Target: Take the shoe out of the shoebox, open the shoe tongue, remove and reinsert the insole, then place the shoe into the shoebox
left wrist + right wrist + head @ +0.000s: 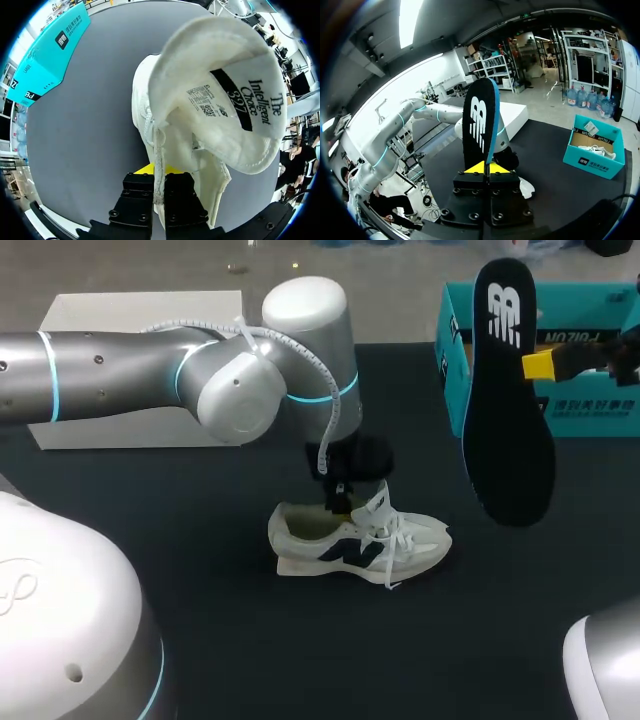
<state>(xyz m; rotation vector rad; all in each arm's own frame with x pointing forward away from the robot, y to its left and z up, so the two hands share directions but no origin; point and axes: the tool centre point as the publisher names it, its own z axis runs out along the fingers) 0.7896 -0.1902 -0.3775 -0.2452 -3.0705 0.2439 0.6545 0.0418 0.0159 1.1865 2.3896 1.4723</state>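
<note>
Black insole (479,120) tight in right claw (484,169)

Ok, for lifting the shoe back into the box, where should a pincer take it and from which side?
Probably the heel collar, from above. The shoe stands upright on its sole, opening up, so one finger can drop inside that thin rim, one outside. The left pincer clamps the shoe by the side rim likewise; the right pincer holds the insole.

shoe (360,545): white cloth, matt | insole (510,430): dark, smooth | shoebox (590,412): teal cardboard | table (200,590): dark, matt
</note>
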